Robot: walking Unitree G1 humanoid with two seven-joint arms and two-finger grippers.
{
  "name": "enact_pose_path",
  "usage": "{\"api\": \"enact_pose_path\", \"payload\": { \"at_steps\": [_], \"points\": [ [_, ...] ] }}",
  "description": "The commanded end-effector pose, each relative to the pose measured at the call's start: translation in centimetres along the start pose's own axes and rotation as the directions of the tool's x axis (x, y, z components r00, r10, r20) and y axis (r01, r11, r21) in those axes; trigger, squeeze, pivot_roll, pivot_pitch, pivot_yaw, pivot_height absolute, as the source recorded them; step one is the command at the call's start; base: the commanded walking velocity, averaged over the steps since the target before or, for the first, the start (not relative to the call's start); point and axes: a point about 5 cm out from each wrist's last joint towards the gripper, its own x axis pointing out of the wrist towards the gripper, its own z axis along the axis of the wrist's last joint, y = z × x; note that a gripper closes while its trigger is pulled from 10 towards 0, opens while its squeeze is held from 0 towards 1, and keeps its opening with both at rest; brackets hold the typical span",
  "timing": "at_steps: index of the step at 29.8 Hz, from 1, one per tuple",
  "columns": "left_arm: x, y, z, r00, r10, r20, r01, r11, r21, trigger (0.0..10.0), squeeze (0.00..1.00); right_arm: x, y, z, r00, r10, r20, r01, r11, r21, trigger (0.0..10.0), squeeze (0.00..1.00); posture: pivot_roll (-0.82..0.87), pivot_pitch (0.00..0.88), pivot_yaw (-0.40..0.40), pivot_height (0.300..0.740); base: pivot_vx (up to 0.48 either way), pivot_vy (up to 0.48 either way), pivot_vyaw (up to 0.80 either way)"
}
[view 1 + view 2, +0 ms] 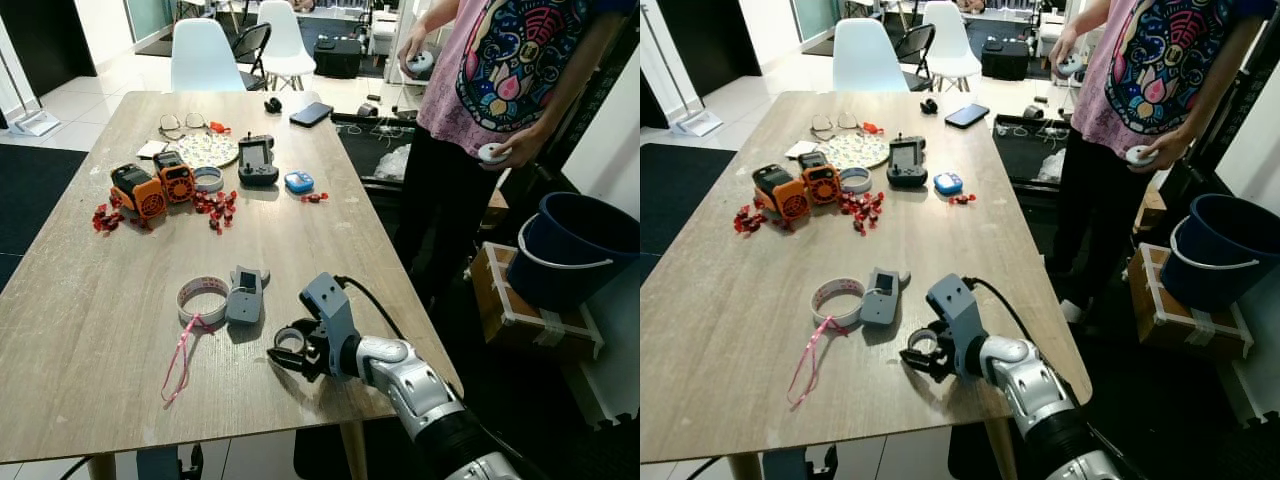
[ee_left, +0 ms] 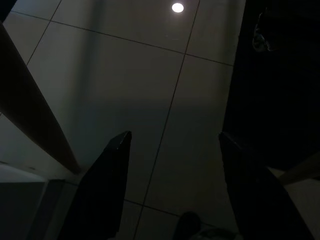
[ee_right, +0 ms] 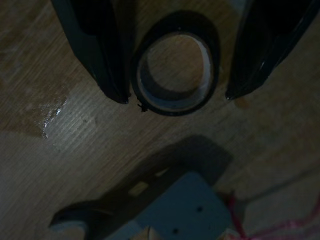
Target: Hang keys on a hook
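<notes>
Silver right arm (image 1: 420,385) with grey wrist block, black cable, and black-fingered claw (image 1: 292,352).

Right gripper (image 1: 291,352) straddles the black tape roll (image 3: 175,70), one finger apparently touching it; grey device (image 1: 245,295) crowds just ahead, bare table (image 1: 90,330) stretching leftward.

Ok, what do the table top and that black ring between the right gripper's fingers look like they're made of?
Table top: pale wood or wood-look laminate, matte, with visible grain lines. Black ring: probably a roll of black tape, smooth dark outside with a lighter, cardboard-like inner core. The right gripper straddles it, fingers open.
</notes>
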Motion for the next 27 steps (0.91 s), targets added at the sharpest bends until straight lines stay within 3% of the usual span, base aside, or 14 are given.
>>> {"api": "enact_pose_path", "payload": {
  "at_steps": [1,6,19,24,27],
  "points": [
    [0.05,-0.3,0.15,1.0,-0.005,0.012,0.005,1.0,-0.007,10.0,0.0,-0.29,0.13,-4.06,0.982,-0.02,-0.189,0.009,0.998,-0.059,10.0,0.0,0.08,0.071,-0.059,0.74,0.0,0.0,0.0],
    [0.06,-0.34,0.16,1.0,-0.006,0.012,0.006,1.0,-0.007,10.0,0.0,-0.41,0.08,-4.18,0.977,-0.029,-0.213,-0.004,0.988,-0.152,10.0,0.0,0.08,0.071,-0.059,0.74,0.0,0.0,0.0],
    [0.07,-0.4,0.15,1.0,-0.008,0.012,0.008,1.0,-0.006,10.0,0.0,-0.47,-0.1,-4.18,0.977,-0.042,-0.208,0.007,0.986,-0.166,10.0,0.0,0.08,0.071,-0.061,0.74,0.0,0.0,0.0],
    [0.06,-0.39,0.15,1.0,-0.008,0.012,0.008,1.0,-0.003,10.0,0.0,-0.38,0.03,-4.46,0.979,-0.031,-0.203,0.014,0.996,-0.086,10.0,0.0,0.08,0.069,-0.062,0.74,0.0,0.0,0.0],
    [0.05,-0.37,0.15,1.0,-0.01,0.012,0.01,1.0,0.0,10.0,0.0,-0.33,0.28,-4.9,0.975,-0.008,-0.221,0.013,1.0,0.021,10.0,0.0,0.08,0.068,-0.061,0.74,0.0,0.0,0.0]
  ]
}}
